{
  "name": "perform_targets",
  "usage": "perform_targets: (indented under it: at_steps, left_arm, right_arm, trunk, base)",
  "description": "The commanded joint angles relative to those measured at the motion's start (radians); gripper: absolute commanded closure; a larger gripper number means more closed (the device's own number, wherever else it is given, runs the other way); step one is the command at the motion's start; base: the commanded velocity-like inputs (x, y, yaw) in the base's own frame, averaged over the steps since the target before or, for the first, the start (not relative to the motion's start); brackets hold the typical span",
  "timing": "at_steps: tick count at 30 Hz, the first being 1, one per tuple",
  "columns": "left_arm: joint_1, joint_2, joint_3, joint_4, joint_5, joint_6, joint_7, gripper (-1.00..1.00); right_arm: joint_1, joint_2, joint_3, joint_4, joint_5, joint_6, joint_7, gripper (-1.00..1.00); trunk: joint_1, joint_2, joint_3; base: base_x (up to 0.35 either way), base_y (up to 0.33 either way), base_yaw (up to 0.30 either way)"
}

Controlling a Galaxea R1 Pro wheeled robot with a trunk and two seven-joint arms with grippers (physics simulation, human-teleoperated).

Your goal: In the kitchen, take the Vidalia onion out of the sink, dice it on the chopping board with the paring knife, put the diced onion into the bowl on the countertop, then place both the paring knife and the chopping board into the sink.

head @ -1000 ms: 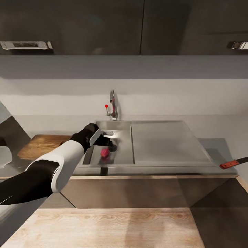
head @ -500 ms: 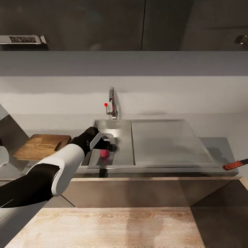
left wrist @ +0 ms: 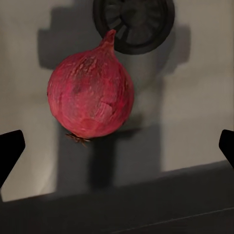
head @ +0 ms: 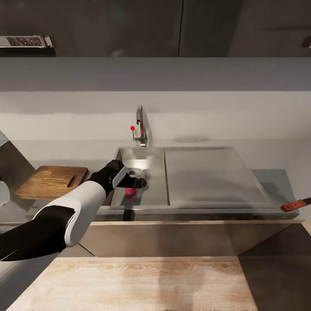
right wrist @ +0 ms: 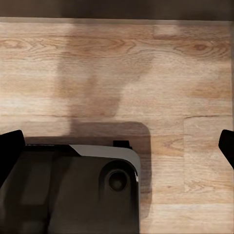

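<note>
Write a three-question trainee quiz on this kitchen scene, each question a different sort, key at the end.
1. True or false: the left hand is already closed on the onion.
2. Multiple choice: the onion lies
A) on the chopping board
B) in the sink, near the drain
C) on the drainboard
3. Fill in: the knife's red handle shows at the head view's far ____ edge.

Key
1. False: the fingers stand wide apart, clear of the onion on both sides.
2. B
3. right
</note>
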Motion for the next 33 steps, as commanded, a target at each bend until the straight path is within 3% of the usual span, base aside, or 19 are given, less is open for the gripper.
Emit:
perform_targets:
  at_steps: [1, 33]
  left_arm:
    - [-0.001, 0.001, -0.008, -0.001, 0.008, 0.004, 0.001, -1.00]
    - [-0.001, 0.001, -0.008, -0.002, 0.008, 0.004, 0.001, -1.00]
  right_arm:
    - [0.000, 0.000, 0.001, -0.001, 0.002, -0.001, -0.003, -1.00]
    - [0.000, 0.000, 0.001, -0.001, 0.002, -0.001, -0.003, -1.00]
  trunk:
    - [0.000, -0.001, -0.003]
    - [0.000, -0.001, -0.053]
  base:
    - [0.016, 0.000, 0.000]
    - [0.036, 0.014, 0.000]
